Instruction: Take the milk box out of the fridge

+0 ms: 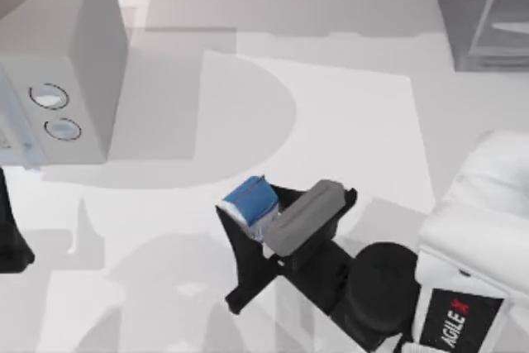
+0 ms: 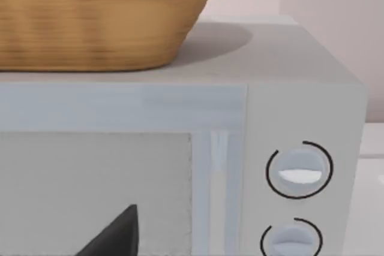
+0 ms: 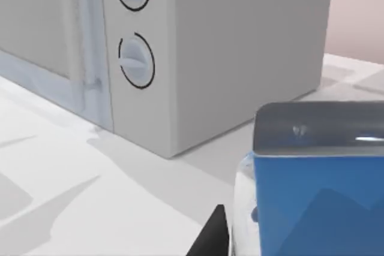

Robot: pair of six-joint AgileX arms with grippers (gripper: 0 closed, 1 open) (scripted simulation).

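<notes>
The milk box (image 1: 250, 201), small and bright blue, is held over the middle of the table, with my right gripper (image 1: 252, 214) shut on it and its grey bar just behind. In the right wrist view the milk box (image 3: 318, 202) sits close up beside one dark fingertip (image 3: 211, 239). The fridge (image 1: 483, 14), a dark grey cabinet with a pale glass-like front, stands at the table's far right corner, well away from the box. My left arm (image 1: 11, 237) is parked at the left edge, facing the dialled box.
A light grey box with two round dials (image 1: 74, 64) stands at the far left, and a woven basket (image 2: 90, 16) rests on top of it. White table surface (image 1: 331, 121) lies between that box and the fridge.
</notes>
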